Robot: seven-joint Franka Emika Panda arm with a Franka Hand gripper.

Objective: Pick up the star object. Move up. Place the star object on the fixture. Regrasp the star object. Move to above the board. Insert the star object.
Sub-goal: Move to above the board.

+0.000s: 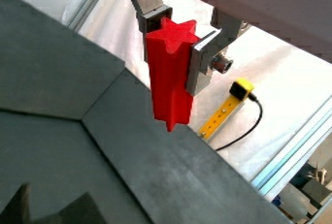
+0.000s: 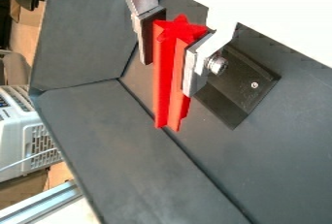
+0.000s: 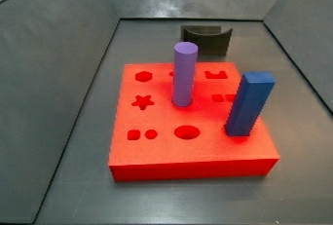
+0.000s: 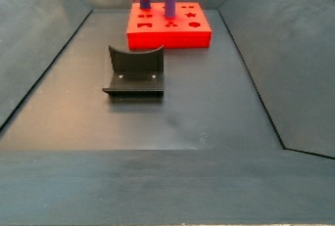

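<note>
Between hand [image 1: 181, 42] plates, ridged red star object [image 1: 170, 73]

A tall purple cylinder [image 3: 185, 73] and a tall blue square post [image 3: 247, 104] stand upright in the board [image 3: 196, 161], while a wrist view shows a yellow piece with a black cable [image 1: 240, 90] lying outside the dark grey enclosure [image 3: 78, 93].

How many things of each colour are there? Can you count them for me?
Red: 2, the board and the star object, held in the gripper up in the air.
Purple: 1, the cylinder.
Blue: 1, the post.
Black: 1, the fixture.
Total: 5.
</note>
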